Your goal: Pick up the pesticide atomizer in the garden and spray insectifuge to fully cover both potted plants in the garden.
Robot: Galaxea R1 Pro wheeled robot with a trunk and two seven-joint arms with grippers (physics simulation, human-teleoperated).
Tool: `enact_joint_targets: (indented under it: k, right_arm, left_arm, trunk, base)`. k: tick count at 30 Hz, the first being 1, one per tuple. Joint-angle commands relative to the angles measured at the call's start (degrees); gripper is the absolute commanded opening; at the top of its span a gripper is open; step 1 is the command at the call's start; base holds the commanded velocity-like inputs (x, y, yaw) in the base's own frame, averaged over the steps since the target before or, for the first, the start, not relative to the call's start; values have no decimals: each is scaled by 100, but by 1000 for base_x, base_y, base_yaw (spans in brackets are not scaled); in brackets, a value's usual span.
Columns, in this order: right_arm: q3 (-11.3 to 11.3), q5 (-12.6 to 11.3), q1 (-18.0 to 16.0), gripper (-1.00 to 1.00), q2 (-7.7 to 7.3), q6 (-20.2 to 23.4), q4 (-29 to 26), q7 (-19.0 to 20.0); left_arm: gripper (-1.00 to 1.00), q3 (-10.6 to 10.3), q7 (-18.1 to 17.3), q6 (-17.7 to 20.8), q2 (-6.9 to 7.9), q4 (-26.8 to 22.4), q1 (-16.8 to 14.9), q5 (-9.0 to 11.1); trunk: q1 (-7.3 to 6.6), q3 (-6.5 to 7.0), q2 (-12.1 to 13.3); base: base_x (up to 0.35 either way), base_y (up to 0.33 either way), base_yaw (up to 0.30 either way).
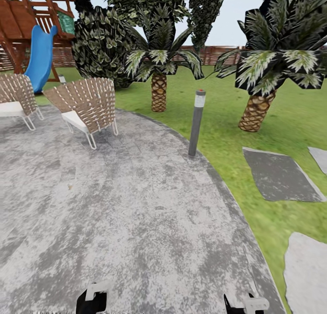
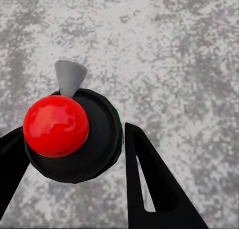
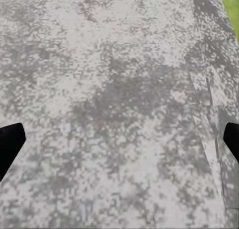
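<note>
The atomizer [image 2: 69,134] is held clenched between the left gripper [image 2: 74,154] fingers over the paved circle [image 1: 136,214]; the right gripper [image 3: 119,139] is spread empty. The nozzle should be kept level while the potted plants are sought.

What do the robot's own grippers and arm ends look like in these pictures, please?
In the head view, the left gripper and right gripper show as black bodies with white blocky parts on top. In the wrist views the fingers are plain matte black: the left gripper's finger is a tapering blade with a narrow slot cut through it, and the right gripper's fingertips are blunt and dark. No cables or markings are visible.
</note>
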Motion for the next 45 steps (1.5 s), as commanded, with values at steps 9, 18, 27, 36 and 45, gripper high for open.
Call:
enact_joint_targets:
  k: [9,18,27,36,45]
  right_arm:
    - [5,7,-1,100,-1,-16,2,-2]
    - [7,7,-1,100,-1,-16,2,-2]
    - [10,7,-1,100,-1,-16,2,-2]
    - [10,10,-1,100,-1,-16,11,-2]
    - [10,14,-1,100,-1,-16,19,-2]
  left_arm:
    - [-100,14,-3,-22,-6,12,-5,16]
    - [-100,14,-3,-24,-8,13,-5,17]
    - [-100,14,-3,-24,-7,13,-5,17]
    - [-100,14,-3,-25,-11,21,-5,9]
    - [-100,14,-3,-25,-11,21,-5,8]
  trunk:
    - [-1,-4,-2]
    - [-1,-4,-2]
    - [-1,-4,-2]
    - [-1,-4,-2]
    - [-1,-4,-2]
  base:
    - [0,0,279]
    - [0,0,279]
    - [0,0,279]
    - [0,0,279]
    - [0,0,279]
